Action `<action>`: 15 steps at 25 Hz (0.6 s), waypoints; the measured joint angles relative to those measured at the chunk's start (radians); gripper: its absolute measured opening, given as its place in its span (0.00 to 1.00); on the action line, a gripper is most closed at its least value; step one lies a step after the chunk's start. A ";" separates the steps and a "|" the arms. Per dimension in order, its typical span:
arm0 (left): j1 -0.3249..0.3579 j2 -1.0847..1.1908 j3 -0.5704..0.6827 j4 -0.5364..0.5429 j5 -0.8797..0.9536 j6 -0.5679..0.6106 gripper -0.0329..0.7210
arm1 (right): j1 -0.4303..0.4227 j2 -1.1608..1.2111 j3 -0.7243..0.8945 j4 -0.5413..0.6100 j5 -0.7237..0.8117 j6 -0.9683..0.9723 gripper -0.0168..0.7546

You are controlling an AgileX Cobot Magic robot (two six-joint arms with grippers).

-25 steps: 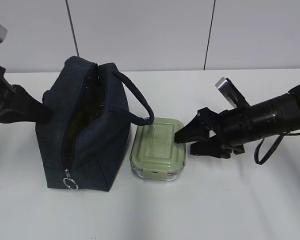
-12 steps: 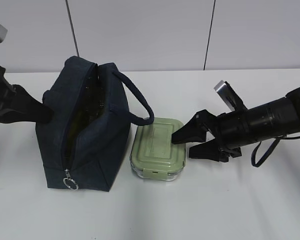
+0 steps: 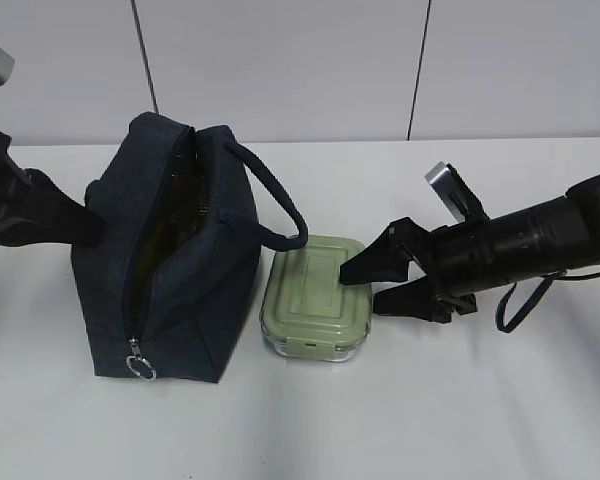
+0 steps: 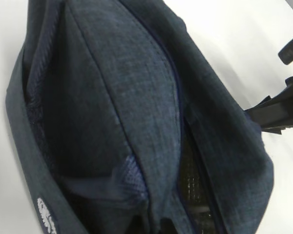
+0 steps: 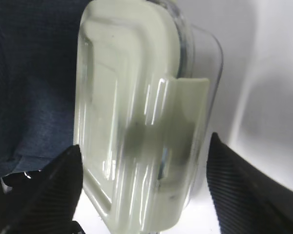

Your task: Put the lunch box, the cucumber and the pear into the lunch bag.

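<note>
With open fingers point(image 5: 224, 195) straddling the box point(image 3: 315, 295), the right gripper point(image 3: 375, 285) is risking shoving it into the bag point(image 3: 170, 260); the left fingers are shut.

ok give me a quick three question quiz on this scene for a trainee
1. True or false: the dark navy fabric lunch bag stands with its zipper undone.
2. Which is the right tool closing in on? A) the bag's looped handle B) the rectangular lunch box with the pale green clip-on lid C) a yellow pear
3. Fill in: the right tool's jaws are ____, one on each side of the lunch box's end.

Key: 1 true. 2 B. 3 open. The left tool is shut at the bag's left side.
</note>
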 joint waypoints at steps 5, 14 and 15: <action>0.000 0.000 0.000 0.000 0.000 0.000 0.05 | 0.000 0.000 0.000 0.014 -0.015 -0.004 0.81; 0.000 0.000 0.000 -0.001 -0.008 0.000 0.05 | 0.000 0.000 0.000 0.014 -0.026 -0.006 0.80; 0.000 0.000 0.000 -0.001 -0.009 0.000 0.05 | 0.004 0.000 0.000 0.014 -0.028 -0.009 0.80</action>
